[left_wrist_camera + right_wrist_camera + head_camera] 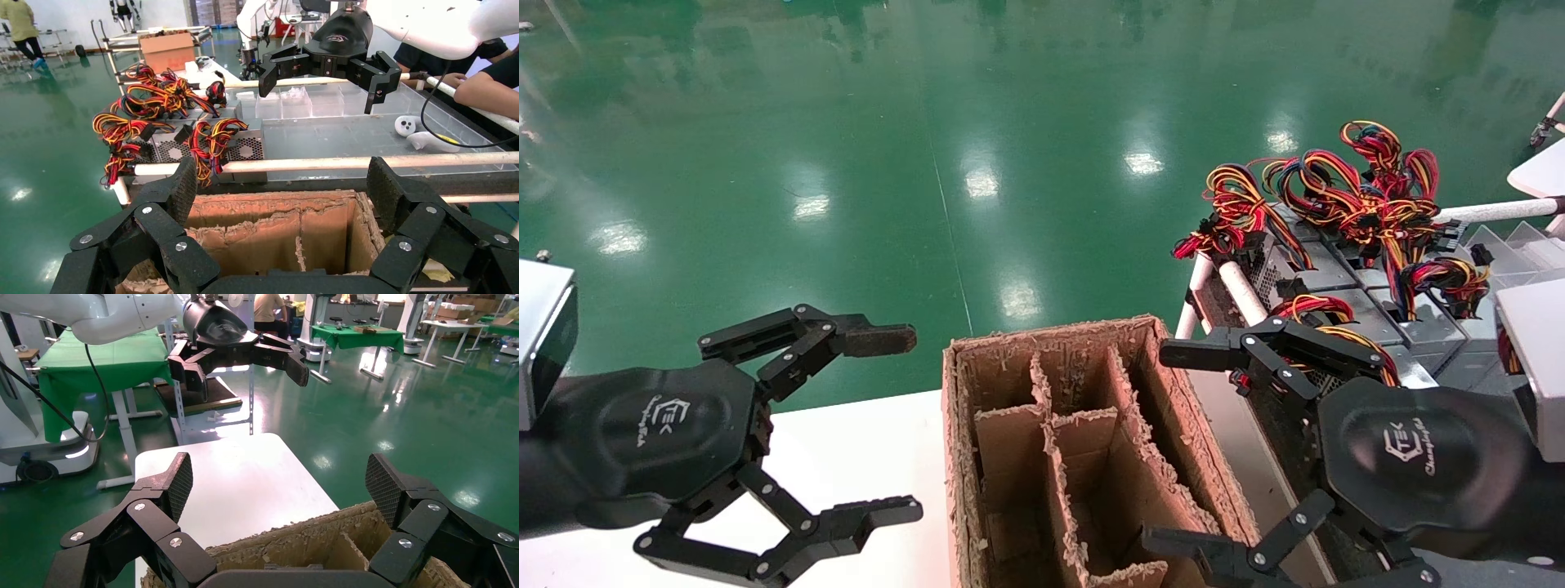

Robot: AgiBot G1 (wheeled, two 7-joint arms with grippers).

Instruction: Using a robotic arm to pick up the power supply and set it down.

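Both claws spread wide, left claw (891, 425), right claw (1177, 445), flanking carton (1083, 457) rim

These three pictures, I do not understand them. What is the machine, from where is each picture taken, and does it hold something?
It is a two-armed robot. The wide picture comes from a camera on its head, looking down. There you see its left gripper and right gripper, both black claws with fingers spread open, holding nothing.

The other two pictures come from cameras on each wrist, looking out between that arm's own fingers. Each also shows the other arm's gripper farther off.

Between the grippers stands a worn cardboard box with dividers; its visible compartments are empty. It rests on a white table. On the robot's right is a rack of power supplies: grey metal boxes with bundles of red, yellow and black wires. None has been picked up yet. The floor is shiny green.
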